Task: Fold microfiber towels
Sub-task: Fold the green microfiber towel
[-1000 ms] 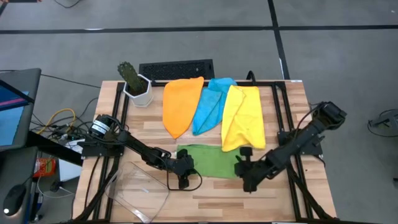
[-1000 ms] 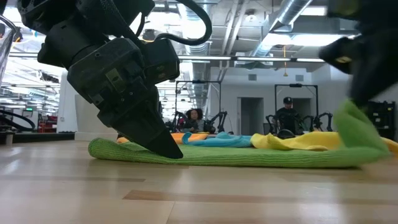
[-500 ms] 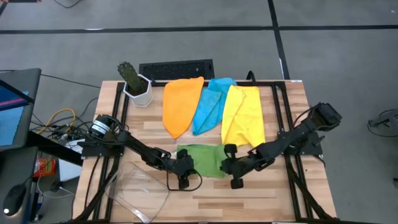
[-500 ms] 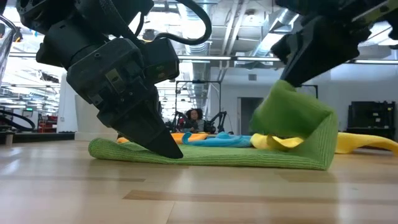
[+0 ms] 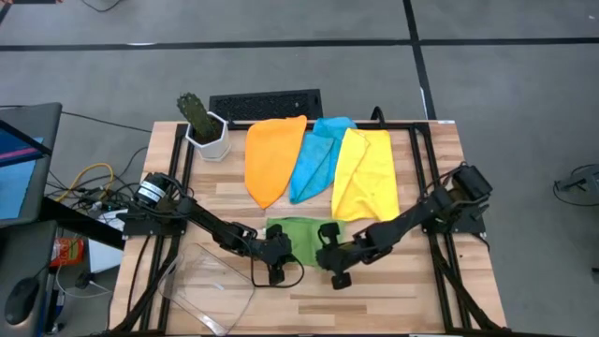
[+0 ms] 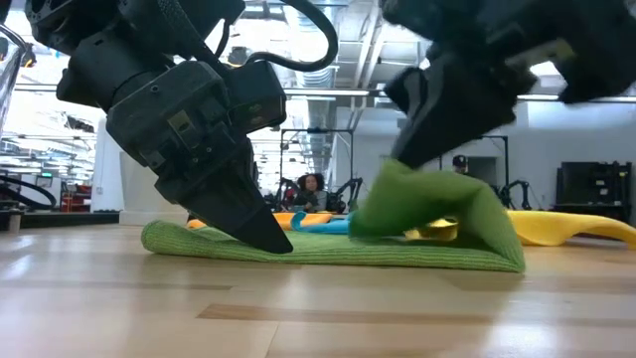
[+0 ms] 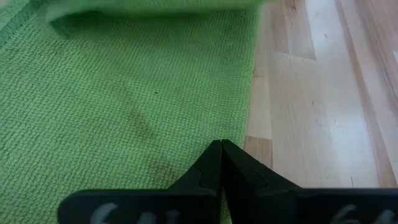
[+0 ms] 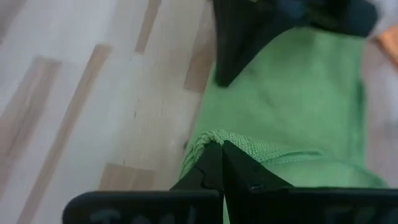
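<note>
Near the front edge of the worktop [image 5: 374,300], about midway along it, the green towel [image 5: 298,236] lies with its right-hand part lifted and doubled over toward the left. The right gripper [image 5: 323,256] has its fingers pinched tight on that raised edge; the right wrist view shows the cloth's hem bunched right at the closed fingertips [image 8: 219,163], and the low view shows the fold standing as a hump above the flat lower layer. The left gripper [image 5: 277,255] is closed with nothing between its fingers, its tips pressed down on the left end of the same towel, close to the cloth's front edge, with bare wood just beside them in the left wrist view.

Toward the back edge, three more towels lie side by side: the orange towel [image 5: 271,157] on the left, the light blue towel [image 5: 316,154] in the middle and the yellow towel [image 5: 367,176] on the right, each overlapping or touching its neighbour. A cactus in a white pot [image 5: 203,126] stands at the back left corner, beside a black keyboard [image 5: 266,104]. A clear plastic bin [image 5: 208,283] sits at the front left. Across the room in the low view, two people [image 6: 310,191] are visible far behind the table.
</note>
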